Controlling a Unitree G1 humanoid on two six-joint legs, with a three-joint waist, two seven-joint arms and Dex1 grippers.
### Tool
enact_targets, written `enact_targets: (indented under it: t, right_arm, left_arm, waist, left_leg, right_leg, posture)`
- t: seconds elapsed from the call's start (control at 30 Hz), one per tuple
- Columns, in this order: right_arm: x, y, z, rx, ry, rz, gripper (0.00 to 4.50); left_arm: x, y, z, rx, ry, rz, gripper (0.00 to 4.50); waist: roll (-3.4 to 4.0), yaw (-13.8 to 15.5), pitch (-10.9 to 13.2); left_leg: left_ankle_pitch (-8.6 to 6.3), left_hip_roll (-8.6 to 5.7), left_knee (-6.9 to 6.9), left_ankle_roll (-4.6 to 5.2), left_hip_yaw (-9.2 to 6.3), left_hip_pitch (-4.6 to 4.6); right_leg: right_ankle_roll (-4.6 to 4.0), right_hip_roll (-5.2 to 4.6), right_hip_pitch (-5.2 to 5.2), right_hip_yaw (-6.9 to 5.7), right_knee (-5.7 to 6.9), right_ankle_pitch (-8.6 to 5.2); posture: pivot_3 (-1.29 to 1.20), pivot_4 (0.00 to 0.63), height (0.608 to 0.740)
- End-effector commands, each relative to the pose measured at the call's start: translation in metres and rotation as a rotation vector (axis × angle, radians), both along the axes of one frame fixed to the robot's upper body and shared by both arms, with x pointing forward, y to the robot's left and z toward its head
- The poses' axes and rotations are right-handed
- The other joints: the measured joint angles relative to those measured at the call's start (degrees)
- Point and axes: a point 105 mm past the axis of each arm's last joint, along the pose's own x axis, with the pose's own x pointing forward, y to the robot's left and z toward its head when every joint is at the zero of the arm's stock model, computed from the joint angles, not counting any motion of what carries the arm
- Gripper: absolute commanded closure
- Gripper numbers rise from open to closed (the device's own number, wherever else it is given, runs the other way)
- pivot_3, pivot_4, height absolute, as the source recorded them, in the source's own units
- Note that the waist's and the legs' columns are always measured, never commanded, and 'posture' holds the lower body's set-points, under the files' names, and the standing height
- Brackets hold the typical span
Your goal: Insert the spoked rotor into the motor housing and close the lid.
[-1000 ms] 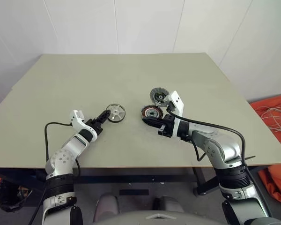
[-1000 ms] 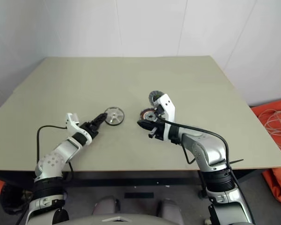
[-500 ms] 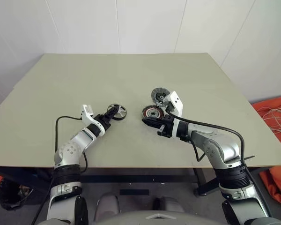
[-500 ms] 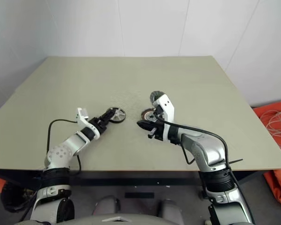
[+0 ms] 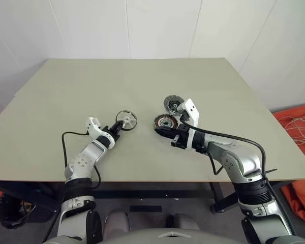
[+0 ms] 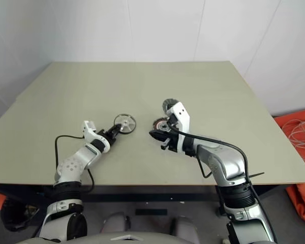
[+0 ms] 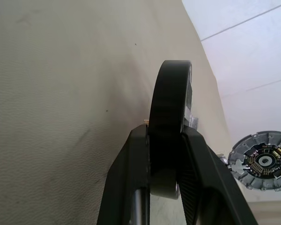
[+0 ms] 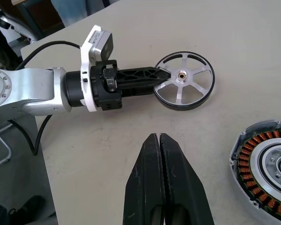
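Left wrist view shows my left gripper [image 7: 165, 159] clamped on the dark rim of the spoked rotor [image 7: 171, 122], one finger on each face, the disc lying nearly flat, tilted a little, between them. A second ago those fingers were spread wide just short of the rotor as it lay flat on the table [image 5: 66, 86]; now they have come in on it and the rotor is tilted up off its face, left of centre in the left eye view [image 5: 126, 120]. I judge the pick is made, though only near the rim, so the hold may be shallow and the disc could swivel when I lift.

My right gripper [image 8: 160, 154] has not moved; its fingers are pressed together with nothing between them, parked near the motor housing [image 5: 164, 122], whose copper windings face up just right of centre. The lid [image 5: 171, 104] stands open behind the housing, joined at its edge, its ribbed inside facing me.

Between rotor and housing the table is bare, but my right gripper and wrist sit just beside the housing's near side. I judge they crowd the approach, so the rotor should come in from above.
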Motion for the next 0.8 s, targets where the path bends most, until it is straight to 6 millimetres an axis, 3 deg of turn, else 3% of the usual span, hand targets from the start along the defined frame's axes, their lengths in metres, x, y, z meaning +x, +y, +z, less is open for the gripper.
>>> enact_targets:
  t: [0.03, 0.23, 0.47, 0.67, 0.8]
  right_arm:
    - [-0.003, 0.002, 0.015, 0.025, -0.056, 0.025, 4.50]
    - [-0.006, -0.002, 0.014, 0.016, -0.047, 0.027, 4.50]
    - [-0.010, -0.004, 0.011, 0.005, -0.030, 0.035, 4.50]
    - [-0.014, -0.004, 0.011, 0.005, -0.023, 0.039, 4.50]
    - [-0.016, -0.004, 0.011, 0.007, -0.022, 0.034, 4.50]
  left_arm:
    - [-0.005, -0.003, 0.019, -0.059, -0.062, -0.020, 4.05]
    - [-0.017, -0.040, 0.044, -0.163, -0.092, -0.157, 4.05]
    - [-0.012, -0.085, 0.066, -0.155, -0.082, -0.271, 4.05]
    - [-0.003, -0.105, 0.073, -0.172, -0.070, -0.324, 4.05]
    - [-0.001, -0.118, 0.067, -0.183, -0.033, -0.357, 4.05]
  waist:
    - [-0.01, 0.0, 0.0]
    - [-0.12, 0.3, 0.1]
    - [-0.17, 0.3, 0.2]
    - [-0.17, 0.2, 0.2]
    - [-0.17, 0.3, 0.2]
  left_leg:
    - [0.00, 0.00, 0.00, 0.00, 0.00, -0.01]
    - [0.00, -0.01, 0.00, 0.00, -0.02, -0.25]
    - [0.01, 0.00, 0.01, -0.01, -0.02, -0.19]
    - [0.01, -0.02, 0.00, -0.02, -0.02, -0.25]
    - [0.01, -0.04, 0.01, -0.02, -0.03, -0.33]
  right_leg:
    - [0.00, 0.00, -0.01, 0.00, -0.01, 0.00]
    - [-0.02, -0.02, -0.09, -0.04, -0.06, 0.00]
    - [0.01, -0.01, -0.06, -0.04, -0.05, -0.01]
    - [0.03, 0.00, -0.10, -0.05, -0.10, -0.01]
    - [0.04, -0.02, -0.14, -0.05, -0.13, -0.01]
  posture:
    - [0.00, 0.000, 0.740]
    - [0.00, 0.000, 0.740]
    - [0.00, 0.000, 0.740]
    - [0.00, 0.000, 0.740]
    - [0.00, 0.000, 0.740]
